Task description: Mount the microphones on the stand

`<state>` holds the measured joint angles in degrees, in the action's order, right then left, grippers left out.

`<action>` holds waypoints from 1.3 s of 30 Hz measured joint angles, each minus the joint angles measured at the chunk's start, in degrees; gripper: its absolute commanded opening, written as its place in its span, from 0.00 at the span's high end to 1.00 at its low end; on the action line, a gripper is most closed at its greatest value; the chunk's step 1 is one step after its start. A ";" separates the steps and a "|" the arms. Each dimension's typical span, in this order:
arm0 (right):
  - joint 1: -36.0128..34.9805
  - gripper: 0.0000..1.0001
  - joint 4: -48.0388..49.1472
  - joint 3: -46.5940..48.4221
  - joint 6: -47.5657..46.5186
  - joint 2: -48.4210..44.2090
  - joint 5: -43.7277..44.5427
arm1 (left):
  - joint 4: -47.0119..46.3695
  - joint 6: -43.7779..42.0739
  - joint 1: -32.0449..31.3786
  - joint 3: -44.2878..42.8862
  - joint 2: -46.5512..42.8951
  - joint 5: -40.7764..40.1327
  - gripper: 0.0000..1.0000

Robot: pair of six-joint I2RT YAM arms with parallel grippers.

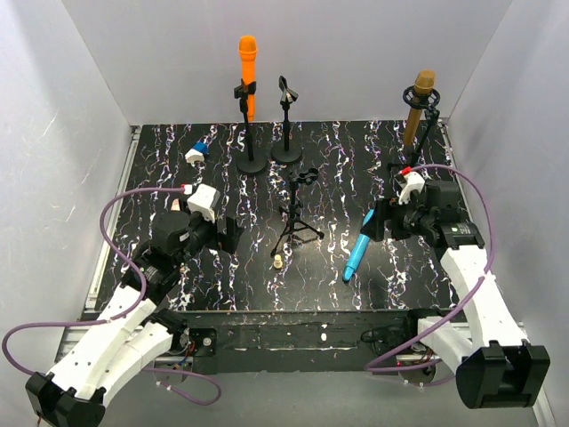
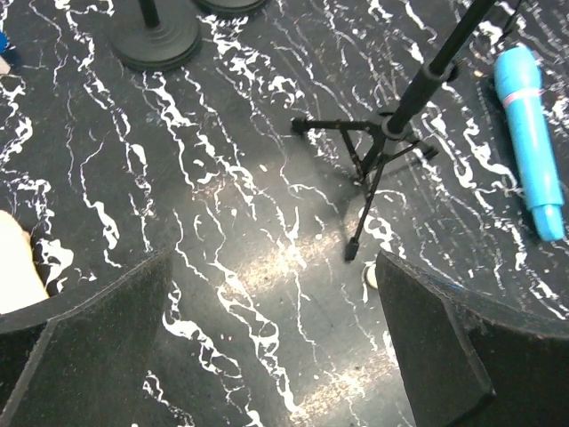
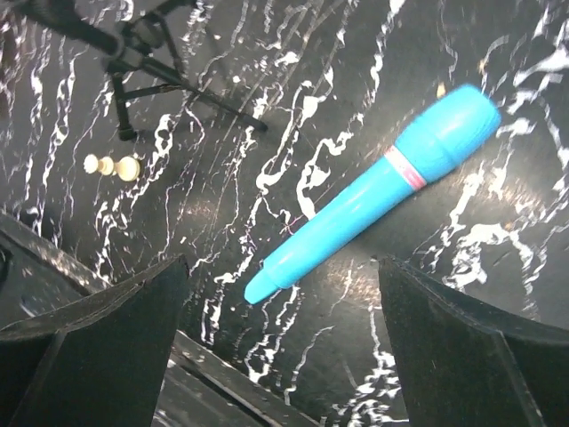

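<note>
Lying flat on the table (image 1: 178, 151) in the top view, the blue mic (image 1: 358, 249) sits just beside the right gripper (image 1: 377, 222); the orange mic (image 1: 247, 71) and brown mic (image 1: 420, 102) stand mounted. Left wrist: left gripper (image 2: 276, 356) spread, empty. Right wrist: fingers (image 3: 89, 356) spread above the mic. It is probably light, rigid, slick and prone to rolling; pinch mid-barrel, below the pink band.

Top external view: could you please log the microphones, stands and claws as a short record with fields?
orange microphone: clipped in back-left stand
golden-brown microphone: held in back-right stand
light blue microphone: lying flat on the table
tripod stand: empty
left claw: open, holding nothing
right claw: open, above the light blue microphone
</note>
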<state>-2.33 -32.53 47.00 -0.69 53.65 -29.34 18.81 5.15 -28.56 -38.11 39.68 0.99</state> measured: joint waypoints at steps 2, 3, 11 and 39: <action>-2.34 0.09 0.85 -0.87 4.83 1.14 4.33 | 1.25 -0.74 0.00 0.79 -0.42 -0.85 0.02; -2.86 0.10 1.68 -1.68 7.43 2.19 6.82 | 1.38 -1.18 0.00 1.03 -0.44 -1.40 0.02; -3.34 0.36 7.21 -4.04 16.74 12.61 12.94 | 1.33 -3.04 0.00 1.18 -0.26 -4.04 0.02; -8.59 0.54 7.78 7.54 20.20 41.05 19.87 | 1.36 -4.09 0.00 1.18 0.76 -5.01 0.02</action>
<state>-10.92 -24.75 54.54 19.51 94.70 -9.47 20.16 1.06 -28.56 -36.93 40.45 -4.01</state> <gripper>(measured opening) 0.520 0.981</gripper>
